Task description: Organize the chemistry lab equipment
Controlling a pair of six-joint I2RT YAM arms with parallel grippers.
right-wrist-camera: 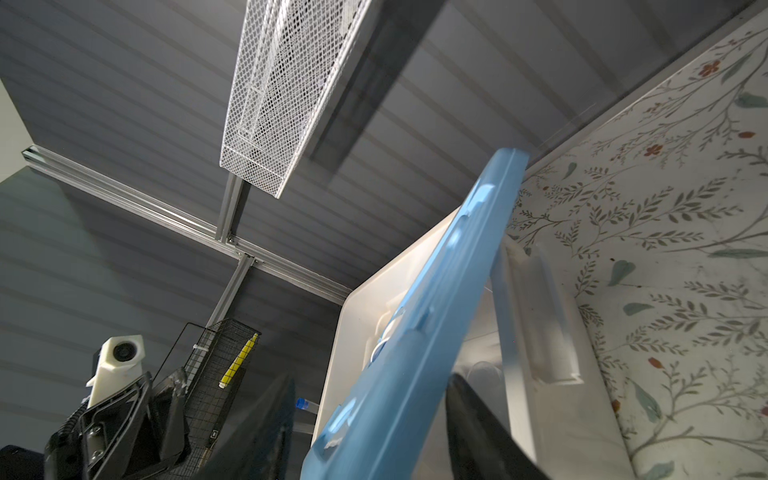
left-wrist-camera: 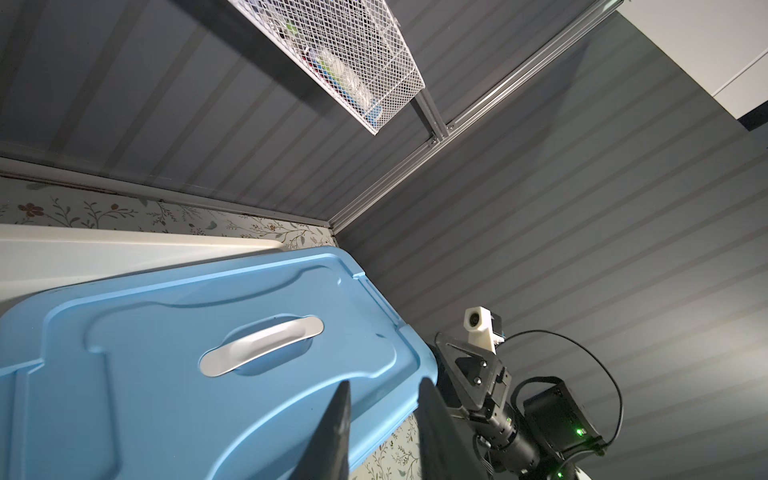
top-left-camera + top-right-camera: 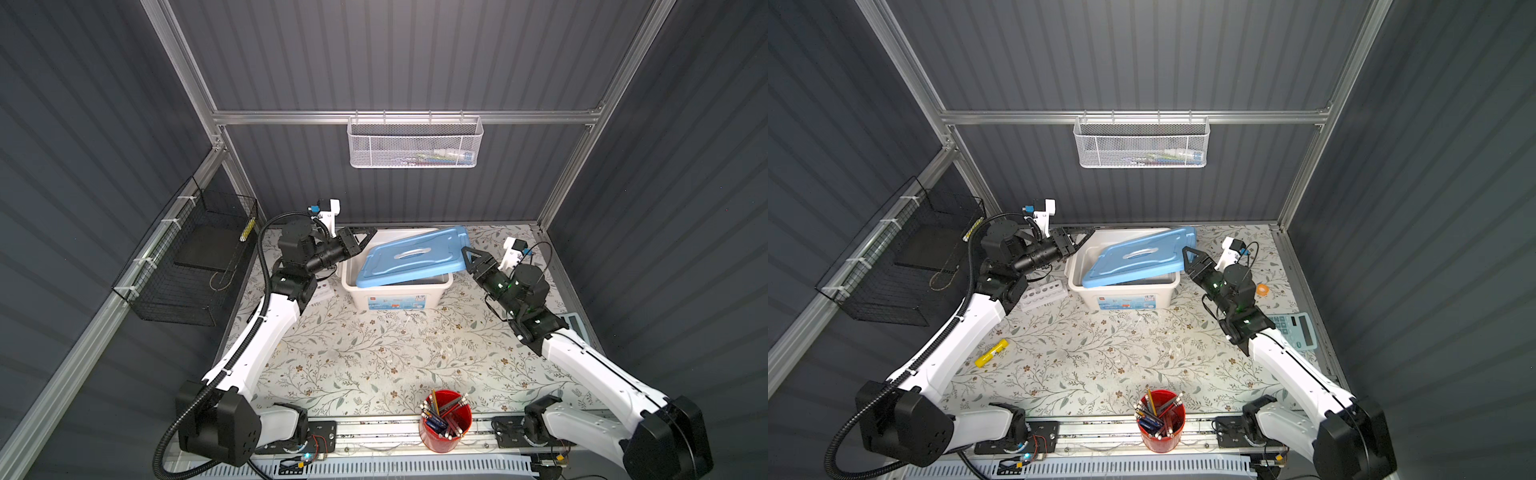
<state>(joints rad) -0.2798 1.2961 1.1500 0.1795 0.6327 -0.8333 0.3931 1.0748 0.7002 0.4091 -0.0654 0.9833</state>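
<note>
1. At the back of the floral-patterned table (image 3: 374,365): a white rectangular plastic storage bin (image 3: 397,293) (image 3: 1125,296).
2. Tilted across the bin's top: a light blue plastic lid (image 3: 411,257) (image 2: 187,395) (image 1: 415,332) with a pale handle. Low end over the bin's front rim on the left arm's side, high end jutting past the rim on the right arm's side.
3. At the bin's back corner, left arm's side: left gripper (image 3: 368,235) (image 2: 384,380). Fingers a little apart over the lid, nothing between them.
4. At the lid's high end: right gripper (image 3: 466,254) (image 1: 370,378), one finger on each side of the lid's edge. No telling whether clenched on it or merely around it.
5. Just in front of the bin, on the cloth: faint clear glass pieces (image 3: 409,319), too faint to name by shape.
6. Just beside the bin, left arm's side: a white rack (image 3: 1044,293) with round holes. Near that side, in the right wrist view: a thin clear tube with a blue cap (image 1: 305,404).
7. On the back wall above the bin: a white mesh basket (image 3: 415,143) holding a few clear, blue and green pieces, too small to tell.
8. Well in front of the bin, at the table's near edge: a red cup of pencils (image 3: 444,419).
</note>
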